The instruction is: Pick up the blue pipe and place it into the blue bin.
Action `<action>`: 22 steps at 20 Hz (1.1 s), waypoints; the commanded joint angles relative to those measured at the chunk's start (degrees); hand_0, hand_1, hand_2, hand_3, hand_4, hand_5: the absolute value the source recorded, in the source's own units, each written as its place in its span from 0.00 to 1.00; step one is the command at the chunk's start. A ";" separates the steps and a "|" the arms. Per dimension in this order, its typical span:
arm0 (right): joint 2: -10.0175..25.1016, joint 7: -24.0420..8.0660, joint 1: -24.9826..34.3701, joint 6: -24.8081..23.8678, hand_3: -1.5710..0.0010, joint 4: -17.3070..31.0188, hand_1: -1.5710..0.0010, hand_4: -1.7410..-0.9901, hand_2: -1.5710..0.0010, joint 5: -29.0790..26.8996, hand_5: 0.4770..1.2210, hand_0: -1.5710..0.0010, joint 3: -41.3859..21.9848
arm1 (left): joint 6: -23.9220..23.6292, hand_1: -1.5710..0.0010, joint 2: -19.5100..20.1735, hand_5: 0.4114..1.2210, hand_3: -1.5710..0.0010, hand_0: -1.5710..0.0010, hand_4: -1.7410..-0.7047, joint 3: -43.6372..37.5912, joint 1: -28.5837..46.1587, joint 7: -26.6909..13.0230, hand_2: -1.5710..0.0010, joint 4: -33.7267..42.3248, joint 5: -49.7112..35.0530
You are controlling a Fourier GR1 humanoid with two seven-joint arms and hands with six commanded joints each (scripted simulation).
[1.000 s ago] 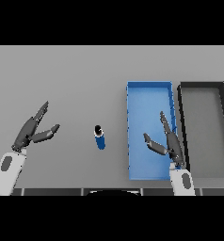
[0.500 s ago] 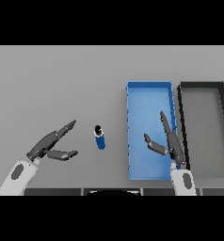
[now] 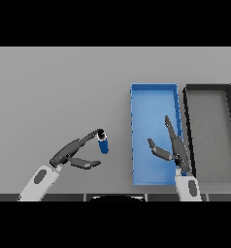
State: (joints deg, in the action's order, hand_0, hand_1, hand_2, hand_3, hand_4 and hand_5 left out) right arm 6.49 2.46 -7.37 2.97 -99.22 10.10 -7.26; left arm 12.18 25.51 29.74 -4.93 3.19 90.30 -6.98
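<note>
A wide grey table (image 3: 59, 87) fills the head view, with two long bins side by side at its right. The black bin (image 3: 230, 131), outermost, is cut off by the picture's right edge; its grey floor holds nothing. Just beside it, walls almost touching, lies the blue bin (image 3: 136, 145), also holding nothing, its near end partly covered by the right hand (image 3: 174, 147), which hangs over the bin's inner right side with fingers straight, thumb spread, gripping nothing. The left arm reaches in from the lower left, its left hand (image 3: 71, 154) open, long fingers stretched toward the blue pipe (image 3: 103, 143), fingertips at or against the pipe's dark top end; whether they truly touch cannot be told. The thumb lies apart below, not closed on anything. The pipe, short and small, stands on bare table left of the blue bin, outside it, nothing between the two
</note>
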 commanded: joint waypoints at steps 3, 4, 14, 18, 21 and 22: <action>-0.37 -0.06 -0.36 -0.29 1.00 -1.05 1.00 0.70 1.00 -0.18 0.18 1.00 -0.04 | 0.22 1.00 -3.58 0.07 1.00 1.00 0.53 0.31 -2.74 -0.04 1.00 -4.85 0.24; -0.15 -0.51 -0.28 -0.66 1.00 -1.29 1.00 0.70 1.00 0.34 0.18 1.00 0.02 | 0.20 1.00 -4.73 0.07 1.00 1.00 0.54 0.53 -3.42 0.41 1.00 -6.23 0.55; 0.29 0.35 -0.84 -0.08 1.00 -0.38 1.00 0.73 1.00 -0.36 0.17 1.00 0.65 | -0.15 0.97 -13.03 0.21 0.97 1.00 0.46 1.19 -8.12 4.24 0.93 -13.73 0.87; 0.51 -1.03 0.08 -0.12 1.00 -0.83 1.00 0.73 1.00 -0.81 0.17 1.00 1.07 | -0.99 0.57 -15.54 0.55 0.55 0.68 0.31 0.39 -8.27 3.41 0.53 -14.72 -0.82; -0.14 -0.67 0.31 -0.12 1.00 0.26 1.00 0.73 1.00 -0.92 0.17 1.00 0.91 | -0.66 0.29 -15.83 0.77 0.30 0.35 0.17 2.01 -8.14 5.54 0.27 -15.18 1.16; -0.14 -1.04 0.57 -0.16 1.00 0.40 1.00 0.72 1.00 -0.71 0.17 1.00 0.80 | -0.86 0.23 -15.91 0.82 0.25 0.28 0.14 2.66 -8.15 6.94 0.22 -15.41 1.52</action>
State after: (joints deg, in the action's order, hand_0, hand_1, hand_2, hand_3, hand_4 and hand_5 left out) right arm 6.34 1.38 -6.79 2.81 -98.82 9.39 -6.47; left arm 11.41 9.58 32.38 -13.10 10.53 74.93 -5.64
